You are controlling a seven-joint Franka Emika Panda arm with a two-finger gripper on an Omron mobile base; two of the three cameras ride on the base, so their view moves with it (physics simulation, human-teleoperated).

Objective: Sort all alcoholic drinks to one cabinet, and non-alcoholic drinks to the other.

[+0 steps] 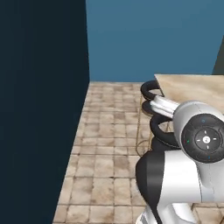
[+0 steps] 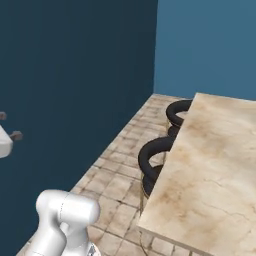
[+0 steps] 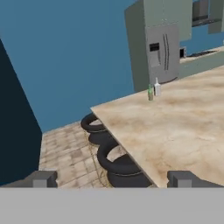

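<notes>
Far across the beige marble counter point(image 3: 175, 127), two small bottles stand side by side near its far edge. The slim green one point(image 3: 150, 93) is an alcoholic drink. The white one point(image 3: 157, 88) just right of it is a non-alcoholic drink, and its cap is too small to make out. My gripper point(image 3: 112, 179) is open and empty, well short of the counter's near corner, with both dark fingertips point(image 3: 43, 178) set wide apart. It also pokes in at the left edge of the right base view point(image 2: 10, 125).
Black round stools point(image 3: 117, 161) line the counter's near side over tiled floor point(image 1: 105, 144). A grey-green fridge point(image 3: 162, 50) and cabinetry point(image 3: 175, 11) stand behind the counter. A dark blue wall point(image 1: 39, 109) closes in on the left.
</notes>
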